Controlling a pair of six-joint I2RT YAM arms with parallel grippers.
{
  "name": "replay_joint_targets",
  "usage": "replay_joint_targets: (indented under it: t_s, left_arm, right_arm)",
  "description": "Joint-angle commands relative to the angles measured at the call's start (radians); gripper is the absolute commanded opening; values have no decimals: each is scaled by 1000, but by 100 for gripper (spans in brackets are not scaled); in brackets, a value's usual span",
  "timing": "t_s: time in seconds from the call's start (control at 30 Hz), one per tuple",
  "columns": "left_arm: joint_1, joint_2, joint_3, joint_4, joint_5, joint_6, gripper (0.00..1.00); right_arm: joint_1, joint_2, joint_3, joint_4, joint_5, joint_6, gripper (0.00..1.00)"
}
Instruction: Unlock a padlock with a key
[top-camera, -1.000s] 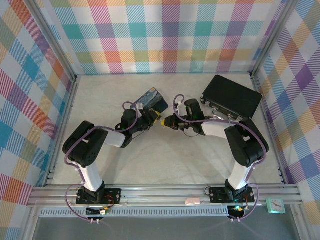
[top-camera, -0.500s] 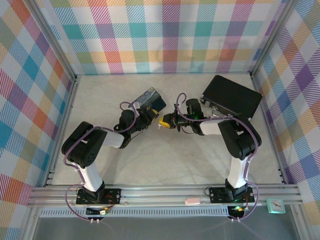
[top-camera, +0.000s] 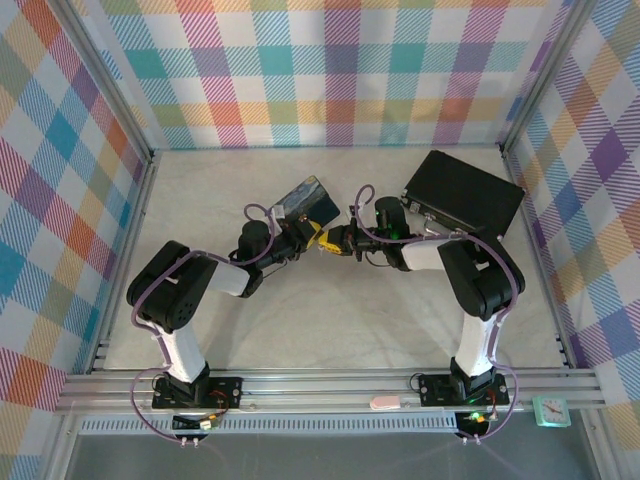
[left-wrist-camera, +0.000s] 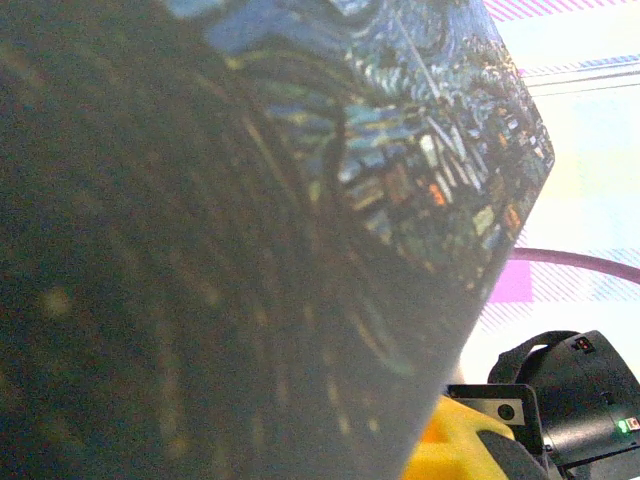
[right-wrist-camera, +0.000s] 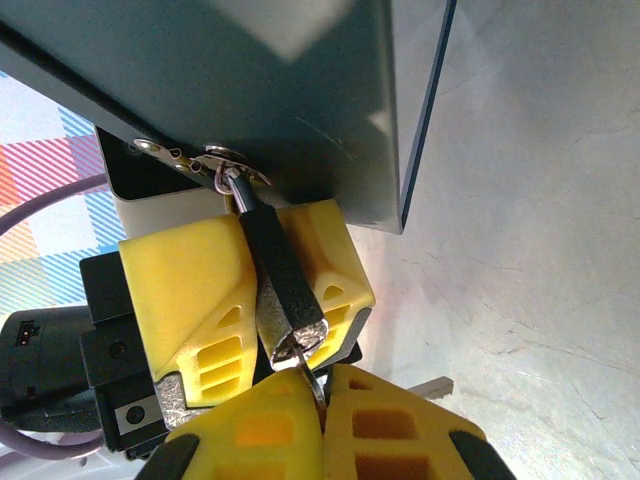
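Desk (top-camera: 330, 330) stretched open toward my bases, and the black case (top-camera: 462, 192) lay against the right wall. The painted tin (top-camera: 305, 197) was close and blurred in my left wrist view. My left pincer (right-wrist-camera: 262, 268) clamped the padlock (right-wrist-camera: 290, 300), whose shackle ran through the tin's clasp (right-wrist-camera: 215, 160). My right pincer (right-wrist-camera: 322, 410), fully closed, pinched the key (right-wrist-camera: 313, 380), which was mostly hidden.

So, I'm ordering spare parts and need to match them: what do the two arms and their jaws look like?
Both the left arm and the right arm have glossy black rounded joint housings and a white lower link rising from a black base plate. Lilac cables loop loosely along each. The jaws are bright yellow moulded blocks with triangular cut-outs on black housings.
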Motion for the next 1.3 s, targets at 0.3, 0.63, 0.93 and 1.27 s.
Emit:
replay_joint_targets:
  t_s: [0.3, 0.63, 0.93, 1.27]
  left_arm:
    - [-77, -47, -10, -19, 97, 51, 0]
    - [-42, -34, 60, -224, -174, 87, 0]
    - [-45, 36, 91, -141, -200, 43, 0]
    - [-51, 4, 70, -112, -192, 20, 0]
  right_arm:
    - [-5, -21, -13, 147, 328, 126, 0]
    - [-8, -163, -158, 87, 381, 22, 35]
    - [7, -222, -191, 33, 410, -100, 41]
    - [39, -119, -143, 124, 388, -137, 34]
